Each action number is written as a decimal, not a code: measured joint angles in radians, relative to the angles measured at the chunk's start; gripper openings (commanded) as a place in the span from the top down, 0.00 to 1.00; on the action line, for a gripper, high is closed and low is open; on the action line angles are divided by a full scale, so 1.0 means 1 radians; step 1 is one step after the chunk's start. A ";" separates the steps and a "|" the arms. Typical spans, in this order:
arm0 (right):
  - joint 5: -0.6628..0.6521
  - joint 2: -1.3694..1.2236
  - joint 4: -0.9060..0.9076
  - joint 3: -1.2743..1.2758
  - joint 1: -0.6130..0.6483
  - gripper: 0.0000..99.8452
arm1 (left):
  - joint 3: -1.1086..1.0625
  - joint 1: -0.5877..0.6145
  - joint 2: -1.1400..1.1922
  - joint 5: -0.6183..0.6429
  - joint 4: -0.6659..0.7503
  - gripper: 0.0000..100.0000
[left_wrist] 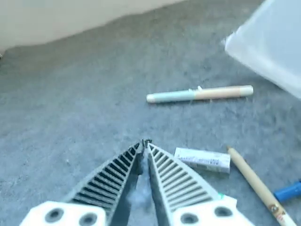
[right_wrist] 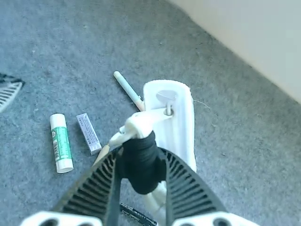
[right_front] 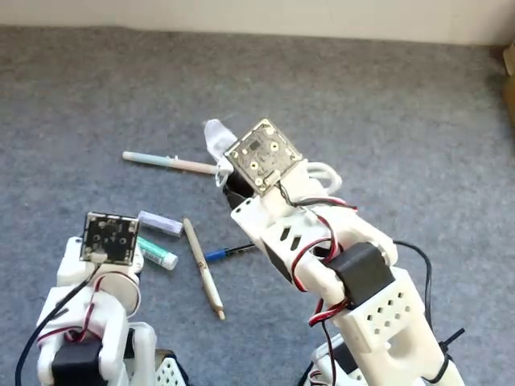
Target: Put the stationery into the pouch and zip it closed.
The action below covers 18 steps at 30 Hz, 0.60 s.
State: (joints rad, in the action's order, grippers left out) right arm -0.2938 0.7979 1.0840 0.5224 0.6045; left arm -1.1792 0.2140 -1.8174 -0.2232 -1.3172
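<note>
The translucent white pouch (right_wrist: 175, 123) is held up off the grey carpet, its zipper pull (right_wrist: 168, 110) facing my right gripper (right_wrist: 139, 157). That gripper is shut on a black item with a white end, held right at the pouch. In the high view the pouch (right_front: 215, 135) pokes out from under the right arm (right_front: 261, 158). A pastel pen (right_front: 169, 162), an eraser (right_front: 159, 223), a green glue stick (right_front: 158, 253), a beige pen (right_front: 203, 269) and a blue pen (right_front: 229, 252) lie loose. My left gripper (left_wrist: 145, 143) is shut and holds nothing, just short of the eraser (left_wrist: 203, 159).
The left arm (right_front: 113, 239) stands at the near left, over the glue stick's end. A pale wall (left_wrist: 70, 19) borders the carpet at the far side. Open carpet stretches to the left and right of the stationery.
</note>
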 measured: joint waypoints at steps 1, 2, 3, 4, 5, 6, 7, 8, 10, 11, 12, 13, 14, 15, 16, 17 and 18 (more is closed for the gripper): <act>0.000 0.000 0.000 0.000 0.000 0.99 | 0.018 0.000 0.000 0.008 0.000 0.84; 0.000 0.000 0.000 0.000 0.000 0.99 | 0.034 0.002 0.000 0.015 0.000 0.80; 0.000 0.000 0.000 0.000 0.000 0.99 | 0.046 0.002 0.000 0.021 0.000 0.78; 0.003 0.000 0.000 0.000 0.005 0.99 | 0.057 0.002 0.000 0.034 0.000 0.78; 0.012 0.000 0.000 0.000 0.015 0.99 | 0.066 0.002 0.000 0.055 0.000 0.78; 0.020 0.000 0.000 0.002 0.029 0.99 | 0.071 0.002 0.000 0.087 0.003 0.79; 0.023 0.000 0.000 0.002 0.043 0.99 | 0.074 0.002 0.000 0.120 0.012 0.79; 0.028 0.000 0.000 0.012 0.051 0.99 | 0.078 0.002 0.000 0.144 0.031 0.80; 0.031 0.000 0.000 0.031 0.071 0.99 | 0.080 0.000 0.000 0.166 0.064 0.80; 0.031 -0.002 0.000 0.041 0.080 0.99 | 0.080 0.002 0.000 0.172 0.086 0.80; 0.031 -0.003 0.002 0.060 0.081 0.99 | 0.081 0.002 0.000 0.173 0.106 0.80; 0.031 -0.008 0.009 0.075 0.080 0.99 | 0.081 0.002 0.000 0.176 0.127 0.80; 0.031 -0.018 0.012 0.081 0.077 0.99 | 0.081 0.002 0.000 0.186 0.147 0.80; 0.031 -0.029 0.009 0.086 0.075 0.99 | 0.081 0.002 0.000 0.199 0.167 0.80; 0.031 -0.034 0.011 0.094 0.074 0.99 | 0.081 0.002 0.000 0.215 0.184 0.80; 0.032 -0.032 0.009 0.092 0.074 0.99 | 0.086 0.002 0.000 0.230 0.196 0.80; 0.032 -0.031 0.009 0.094 0.074 0.99 | 0.094 0.002 0.000 0.242 0.204 0.80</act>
State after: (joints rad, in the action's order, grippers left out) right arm -0.2616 0.7672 1.0932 0.6160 0.6782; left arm -1.0856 0.2156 -1.8174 0.0192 -1.1132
